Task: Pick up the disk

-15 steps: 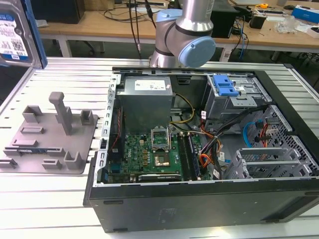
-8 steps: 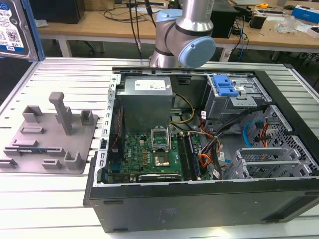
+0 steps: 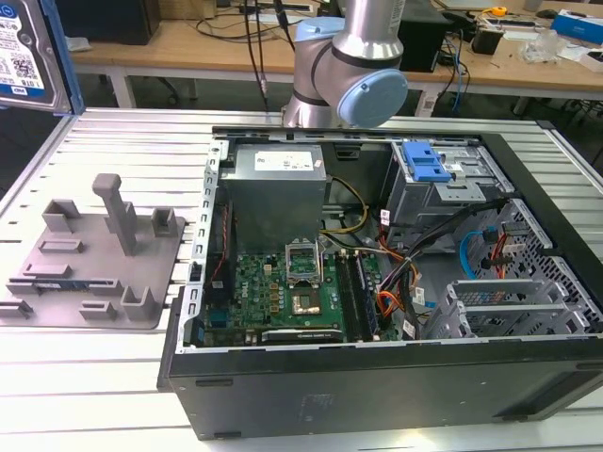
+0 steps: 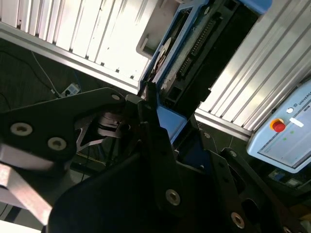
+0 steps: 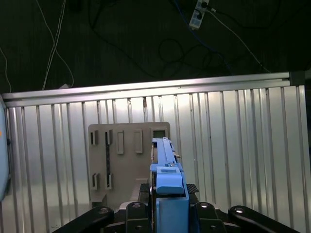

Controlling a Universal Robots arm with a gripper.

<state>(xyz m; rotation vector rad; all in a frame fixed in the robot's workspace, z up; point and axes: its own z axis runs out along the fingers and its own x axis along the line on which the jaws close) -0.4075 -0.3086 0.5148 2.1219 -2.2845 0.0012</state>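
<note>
The disk (image 3: 26,52), silver with a white-and-blue label and a blue side rail, hangs in the air at the far upper corner of the exterior view's left. In the first wrist view its blue rail (image 5: 168,180) stands edge-on between the black fingers of my gripper (image 5: 168,213), high above the ribbed table. The second wrist view shows the disk's dark underside and blue frame (image 4: 197,53) running away from the gripper (image 4: 163,126), which is shut on it.
The grey fixture (image 3: 94,254) with upright posts lies on the aluminium table (image 3: 113,386), also seen from above as the fixture (image 5: 129,160). An open computer case (image 3: 377,301) with a blue-tabbed drive cage (image 3: 426,165) stands at the exterior view's right. The arm's base (image 3: 344,66) rises behind it.
</note>
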